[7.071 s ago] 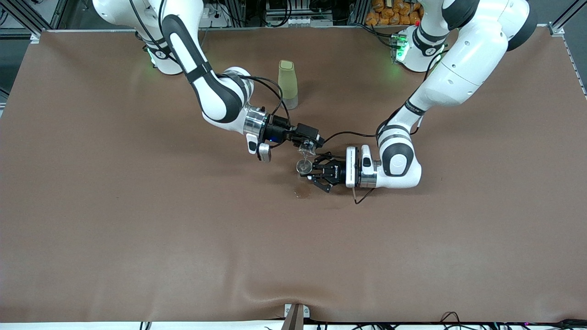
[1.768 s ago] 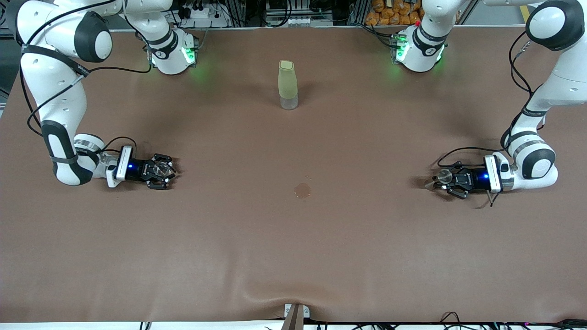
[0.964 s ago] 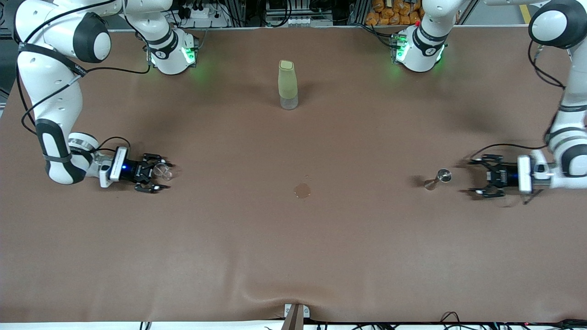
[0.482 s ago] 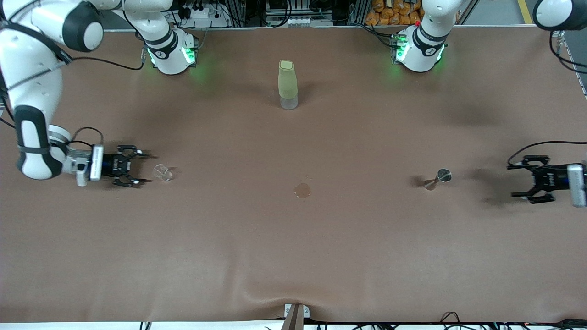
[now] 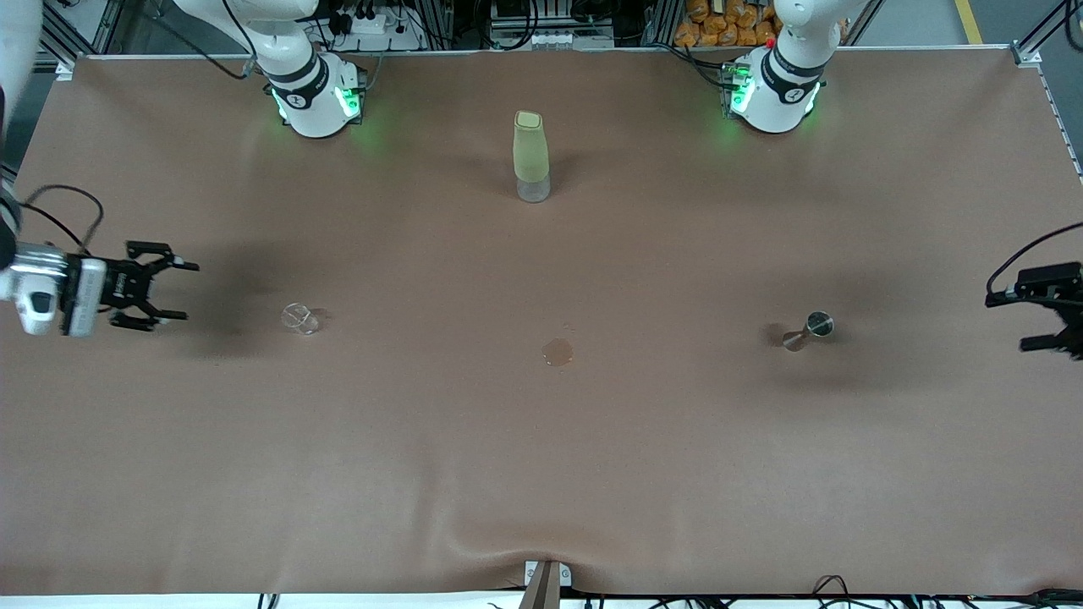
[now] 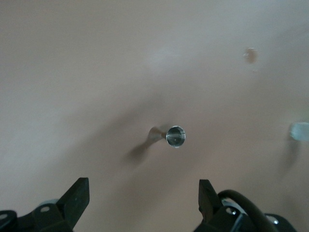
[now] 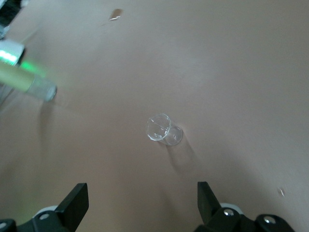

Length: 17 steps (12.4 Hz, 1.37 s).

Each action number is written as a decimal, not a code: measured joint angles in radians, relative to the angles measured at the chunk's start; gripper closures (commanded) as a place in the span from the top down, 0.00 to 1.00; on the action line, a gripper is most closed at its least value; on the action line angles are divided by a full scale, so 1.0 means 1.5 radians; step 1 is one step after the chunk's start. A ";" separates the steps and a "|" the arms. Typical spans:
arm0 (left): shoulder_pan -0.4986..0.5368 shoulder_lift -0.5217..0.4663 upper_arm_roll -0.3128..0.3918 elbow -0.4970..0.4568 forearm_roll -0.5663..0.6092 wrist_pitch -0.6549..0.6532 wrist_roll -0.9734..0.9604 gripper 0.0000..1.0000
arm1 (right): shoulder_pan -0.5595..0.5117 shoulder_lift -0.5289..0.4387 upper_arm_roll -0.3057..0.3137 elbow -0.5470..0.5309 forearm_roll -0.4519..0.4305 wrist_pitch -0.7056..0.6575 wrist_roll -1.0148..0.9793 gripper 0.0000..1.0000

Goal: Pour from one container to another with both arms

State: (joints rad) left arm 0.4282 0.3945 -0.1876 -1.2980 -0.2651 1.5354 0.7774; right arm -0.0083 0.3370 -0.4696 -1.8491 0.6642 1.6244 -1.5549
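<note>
On the tabletop (image 5: 541,474) stood a glass cup (image 5: 299,318) and a metal jigger (image 5: 808,330); the left gripper (image 5: 1042,318) and right gripper (image 5: 173,290) hung wide-fingered, empty.

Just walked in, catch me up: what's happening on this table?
Nothing is held. The open left gripper and open right gripper hang at their own ends of the table. The small clear glass cup and the small metal jigger stand free, with a small wet spot between them.

Left gripper (image 5: 1052,318) cut off at the front view's right edge; both arms largely out of frame; glass (image 5: 299,318) contents indiscernible.
</note>
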 measured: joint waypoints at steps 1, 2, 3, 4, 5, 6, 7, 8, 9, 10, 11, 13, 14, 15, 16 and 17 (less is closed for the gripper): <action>-0.030 -0.032 -0.002 0.000 0.041 0.000 -0.080 1.00 | 0.010 -0.024 0.000 0.015 -0.033 -0.015 0.091 1.00; -0.060 -0.060 -0.003 -0.001 0.073 0.000 -0.152 1.00 | 0.021 -0.043 0.000 0.033 -0.059 -0.035 0.184 1.00; -0.087 -0.084 -0.004 -0.002 0.096 0.000 -0.218 1.00 | 0.031 -0.059 0.000 0.051 -0.082 -0.051 0.275 1.00; -0.111 -0.105 -0.005 -0.004 0.114 -0.001 -0.279 1.00 | 0.043 -0.077 0.001 0.068 -0.110 -0.062 0.361 1.00; -0.128 -0.120 -0.007 -0.008 0.130 -0.004 -0.329 1.00 | 0.057 -0.098 0.001 0.079 -0.138 -0.070 0.438 1.00; -0.141 -0.130 -0.011 -0.012 0.160 -0.006 -0.363 1.00 | 0.072 -0.120 0.002 0.086 -0.162 -0.073 0.517 1.00; -0.153 -0.134 -0.016 -0.015 0.201 -0.007 -0.376 1.00 | 0.087 -0.144 0.006 0.089 -0.186 -0.075 0.589 1.00; -0.167 -0.136 -0.017 -0.016 0.232 -0.007 -0.379 1.00 | 0.099 -0.166 0.015 0.092 -0.213 -0.075 0.652 1.00; -0.181 -0.139 -0.011 -0.016 0.245 -0.006 -0.383 1.00 | 0.104 -0.185 0.032 0.095 -0.235 -0.077 0.705 1.00; -0.196 -0.144 0.002 -0.016 0.248 -0.006 -0.388 1.00 | 0.106 -0.200 0.053 0.101 -0.252 -0.084 0.755 1.00; -0.209 -0.151 0.018 -0.018 0.249 -0.007 -0.390 1.00 | 0.106 -0.210 0.072 0.111 -0.268 -0.093 0.796 1.00; -0.230 -0.181 0.040 -0.049 0.248 -0.007 -0.427 1.00 | 0.098 -0.217 0.113 0.142 -0.308 -0.115 0.862 1.00; -0.241 -0.200 0.048 -0.071 0.248 -0.007 -0.458 1.00 | 0.079 -0.217 0.143 0.155 -0.321 -0.126 0.882 1.00; -0.251 -0.217 0.057 -0.090 0.246 -0.007 -0.480 1.00 | 0.050 -0.217 0.180 0.167 -0.330 -0.136 0.898 1.00; -0.256 -0.232 0.064 -0.105 0.239 -0.007 -0.492 1.00 | 0.022 -0.217 0.211 0.179 -0.336 -0.144 0.908 1.00; -0.257 -0.245 0.069 -0.115 0.229 -0.007 -0.495 1.00 | 0.005 -0.217 0.229 0.191 -0.345 -0.150 0.915 1.00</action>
State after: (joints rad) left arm 0.0431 0.0275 -0.0836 -1.4705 0.0780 1.5247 0.0344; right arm -0.0004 0.0110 -0.1256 -1.5631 0.1464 1.3996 -0.1825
